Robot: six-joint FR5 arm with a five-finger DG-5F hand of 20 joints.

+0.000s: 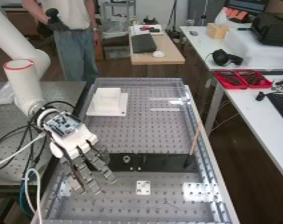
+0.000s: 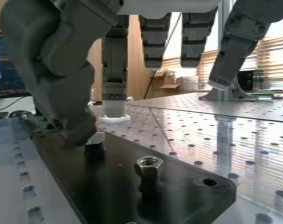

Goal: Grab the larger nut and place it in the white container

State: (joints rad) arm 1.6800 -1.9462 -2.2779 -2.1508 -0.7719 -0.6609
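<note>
In the high view the hand [image 1: 77, 145] is over the left part of the black bar [image 1: 161, 163], its fingers extended and open. A nut [image 1: 126, 159] stands on the bar just right of the fingers. The white container [image 1: 108, 100] is farther up the bench on a white base. In the wrist view the hand [image 2: 68, 82] has its thumb tip beside the larger nut [image 2: 96, 138], which it partly hides; whether they touch I cannot tell. A straight finger hangs behind that nut. The smaller nut [image 2: 149, 163] stands on its post, nearer the end of the bar [image 2: 185, 200].
A thin brown stick [image 1: 195, 138] stands upright near the bar's right part. A small white plate with holes [image 1: 143, 187] lies on the perforated bench [image 1: 135, 135] below the bar. Cables [image 1: 33, 145] loop beside the arm at the left.
</note>
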